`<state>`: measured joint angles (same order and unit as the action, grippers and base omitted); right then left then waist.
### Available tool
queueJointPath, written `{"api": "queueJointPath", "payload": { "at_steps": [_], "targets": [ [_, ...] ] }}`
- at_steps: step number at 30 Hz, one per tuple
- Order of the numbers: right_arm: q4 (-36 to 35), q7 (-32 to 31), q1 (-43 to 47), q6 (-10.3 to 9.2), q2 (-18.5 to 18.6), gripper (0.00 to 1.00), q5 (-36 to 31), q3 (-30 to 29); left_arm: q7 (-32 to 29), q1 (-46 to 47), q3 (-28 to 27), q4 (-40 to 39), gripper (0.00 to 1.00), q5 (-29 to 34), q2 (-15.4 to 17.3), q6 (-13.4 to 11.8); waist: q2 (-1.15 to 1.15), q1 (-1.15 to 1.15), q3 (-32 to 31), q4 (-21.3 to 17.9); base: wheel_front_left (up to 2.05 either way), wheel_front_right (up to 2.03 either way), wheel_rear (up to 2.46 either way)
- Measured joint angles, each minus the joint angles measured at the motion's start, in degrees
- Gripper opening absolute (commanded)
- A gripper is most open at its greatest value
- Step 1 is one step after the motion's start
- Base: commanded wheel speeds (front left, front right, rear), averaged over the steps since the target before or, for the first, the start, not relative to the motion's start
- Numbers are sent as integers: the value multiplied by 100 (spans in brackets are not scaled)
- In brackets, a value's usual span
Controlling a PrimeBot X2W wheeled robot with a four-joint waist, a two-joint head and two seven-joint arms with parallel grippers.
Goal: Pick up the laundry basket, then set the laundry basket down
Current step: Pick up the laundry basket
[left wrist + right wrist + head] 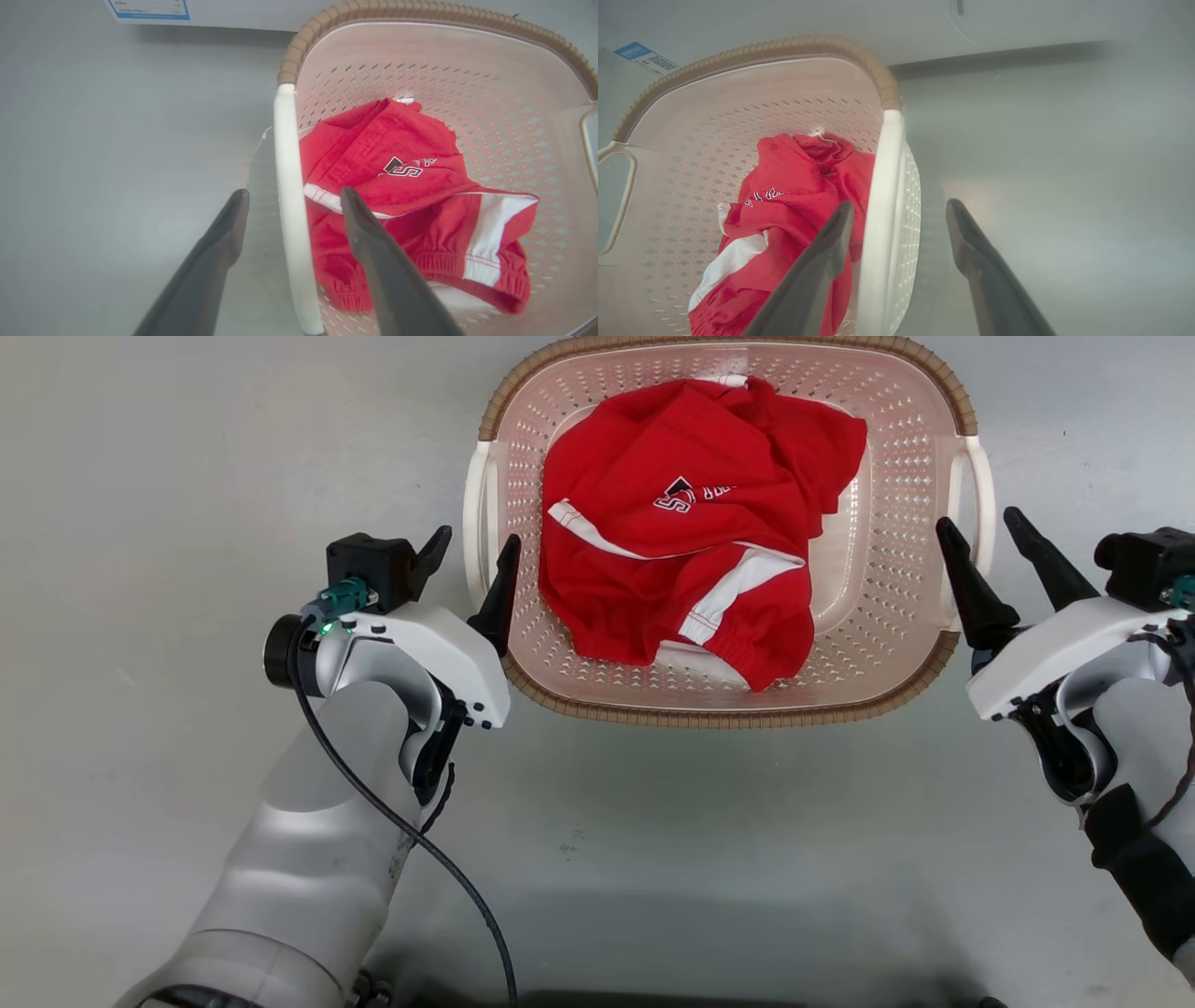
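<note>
Laundry basket [728, 717]: pale pink, perforated, brown rim; upper centre of the head view, on grey floor [140, 709]. Contents: 1 crumpled red garment [681, 523] with white stripes. Left gripper [477, 536]: jaws spread wide, 1 finger on either side of the left white handle [474, 513], not clamped. Right gripper [978, 518]: jaws likewise spread, straddling the right white handle [982, 476].

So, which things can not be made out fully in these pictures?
Bottom of the pale pink perforated plastic laundry basket: head view, covered by the crumpled red fabric garment.
Garment's dark lettering: head view, folds hide most letters.
The blue-and-white paper label: left wrist view, cut by the top edge, print too small.
</note>
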<state>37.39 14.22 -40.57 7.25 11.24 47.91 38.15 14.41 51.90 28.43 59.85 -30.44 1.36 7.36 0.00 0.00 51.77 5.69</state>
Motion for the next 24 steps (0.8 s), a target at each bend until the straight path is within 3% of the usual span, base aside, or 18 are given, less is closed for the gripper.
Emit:
{"api": "queueJointPath", "payload": {
  "at_steps": [10, 24],
  "targets": [
    [455, 0, -486, 0, -237, 100, 414, 682, 0, 351, 308, 427, 100, -260, 30, 0, 0, 0, 196, -102, 0, 0, 0],
    [612, 0, -736, 0, -270, 100, 559, 799, 0, 539, 653, 622, 100, -541, 51, 0, 0, 0, 362, -169, 0, 0, 0]
  ]
}}
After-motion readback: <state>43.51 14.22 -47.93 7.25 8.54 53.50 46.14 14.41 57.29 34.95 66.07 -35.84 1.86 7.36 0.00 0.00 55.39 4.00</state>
